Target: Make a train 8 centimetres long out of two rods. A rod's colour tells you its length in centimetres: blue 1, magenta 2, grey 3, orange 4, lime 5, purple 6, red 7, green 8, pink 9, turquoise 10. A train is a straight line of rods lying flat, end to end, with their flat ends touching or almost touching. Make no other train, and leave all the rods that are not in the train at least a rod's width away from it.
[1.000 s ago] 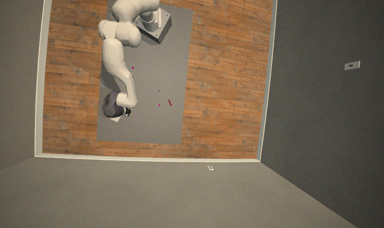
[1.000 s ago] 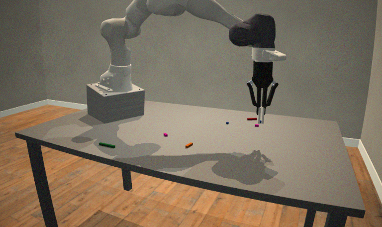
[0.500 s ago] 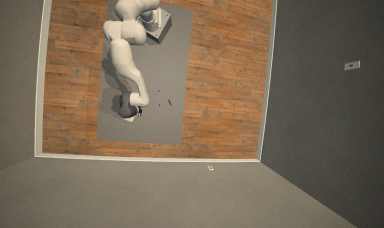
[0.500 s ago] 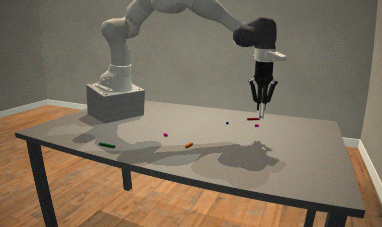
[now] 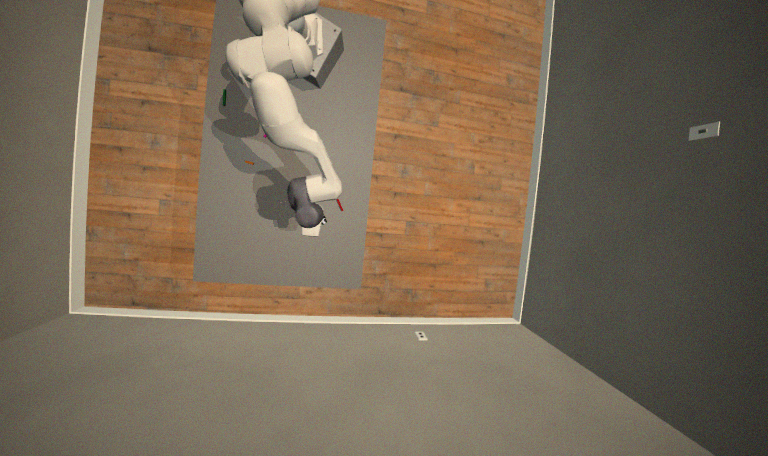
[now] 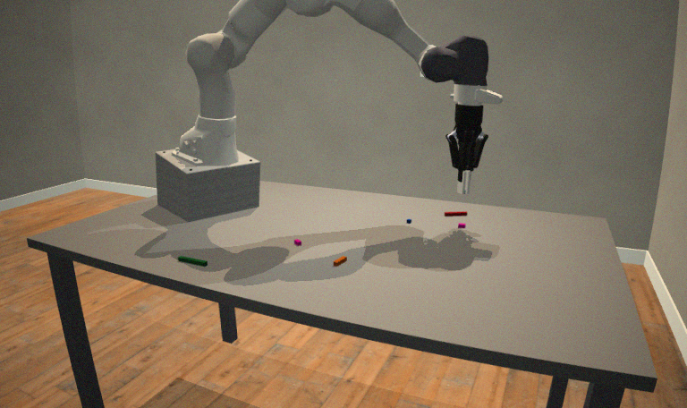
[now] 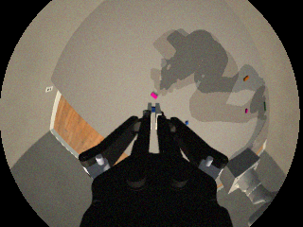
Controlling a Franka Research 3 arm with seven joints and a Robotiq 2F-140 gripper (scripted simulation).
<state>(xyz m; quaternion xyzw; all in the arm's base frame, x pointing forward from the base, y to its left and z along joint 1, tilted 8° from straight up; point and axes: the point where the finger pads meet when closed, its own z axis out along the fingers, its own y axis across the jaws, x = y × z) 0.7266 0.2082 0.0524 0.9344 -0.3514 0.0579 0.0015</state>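
The step in hand looks like carrying the short part of a seven-and-one train: the jaws are nearly together, clamped on a small blue rod, well above the table. Its likely partner, the red rod, lies flat, its length running from 11 to 5 o'clock in the top view. No train is made yet. The next move calls for bringing the blue rod over one end of the red, turning it square to that line, then lowering until the flat ends meet and letting go without a nudge. The near magenta rod lies near the red, towards 5 o'clock in the exterior view, so the fingers want care on that side.

The loose blue rod, far magenta rod, orange rod and green rod can probably stay put.

From the top, the arm and wrist hide the fingertips, the loose blue and the near magenta. The wrist view doesn't show the red rod, probably behind the gripper body. The held rod is tiny there and can't be made out in the exterior view; its exact angle I can't tell.
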